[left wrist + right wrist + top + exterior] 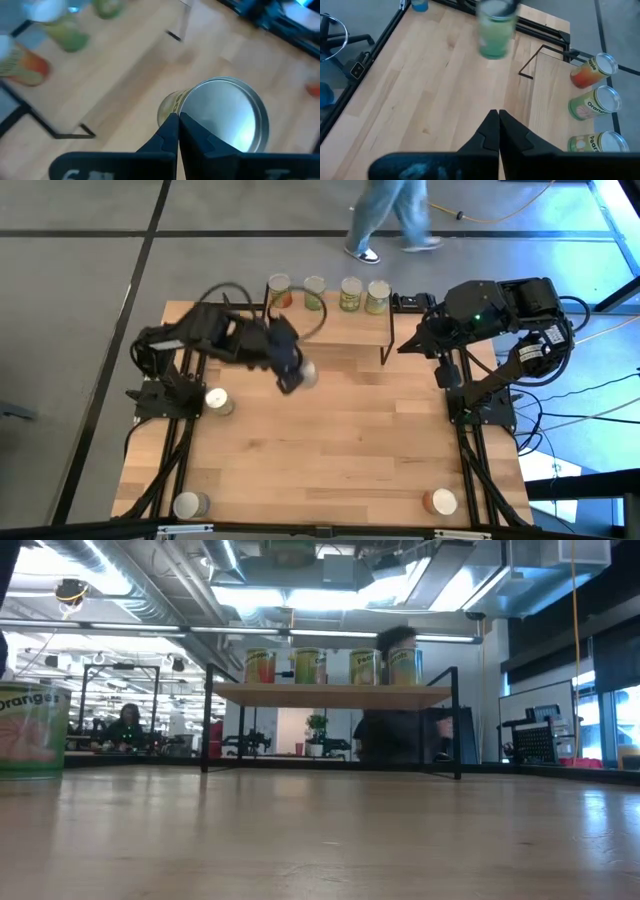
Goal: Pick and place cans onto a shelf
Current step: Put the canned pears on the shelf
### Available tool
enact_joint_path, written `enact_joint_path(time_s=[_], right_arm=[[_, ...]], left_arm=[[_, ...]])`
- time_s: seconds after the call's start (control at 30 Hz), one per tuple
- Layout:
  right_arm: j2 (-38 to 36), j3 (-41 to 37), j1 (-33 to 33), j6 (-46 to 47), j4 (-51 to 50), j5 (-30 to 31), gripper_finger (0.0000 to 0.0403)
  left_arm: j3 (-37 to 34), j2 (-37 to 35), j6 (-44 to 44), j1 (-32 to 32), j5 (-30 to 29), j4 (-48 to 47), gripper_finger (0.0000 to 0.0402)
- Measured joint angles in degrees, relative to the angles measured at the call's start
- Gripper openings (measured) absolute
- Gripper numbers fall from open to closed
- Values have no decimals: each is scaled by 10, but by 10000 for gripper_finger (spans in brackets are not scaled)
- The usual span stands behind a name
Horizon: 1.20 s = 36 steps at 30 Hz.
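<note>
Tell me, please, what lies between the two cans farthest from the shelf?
Nothing: the high view shows only bare tabletop between the left can and the right can.

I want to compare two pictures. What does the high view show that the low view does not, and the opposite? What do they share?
Only the high view: both arms, with the left tool beside a can in front of the shelf and the right arm at the table's right side; also two cans at the near corners.
Only the low view: the room behind, with a distant person.
Both: the shelf, four cans on its top, and one can on the table's left.
</note>
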Motion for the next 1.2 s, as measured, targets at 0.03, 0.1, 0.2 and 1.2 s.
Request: enact_joint_path(time_s=[0.03, 0.1, 0.2, 1.2], right_arm=[[0, 0, 0, 0, 0, 0, 0], [0, 0, 0, 0, 0, 0, 0], [0, 0, 0, 0, 0, 0, 0], [0, 0, 0, 0, 0, -1, 0]], left_arm=[[0, -1, 3, 17, -1, 0, 0], [-1, -3, 17, 52, 8, 1, 0], [-8, -5, 43, 104, 24, 1, 0], [-137, -11, 182, 340, 132, 30, 0]])
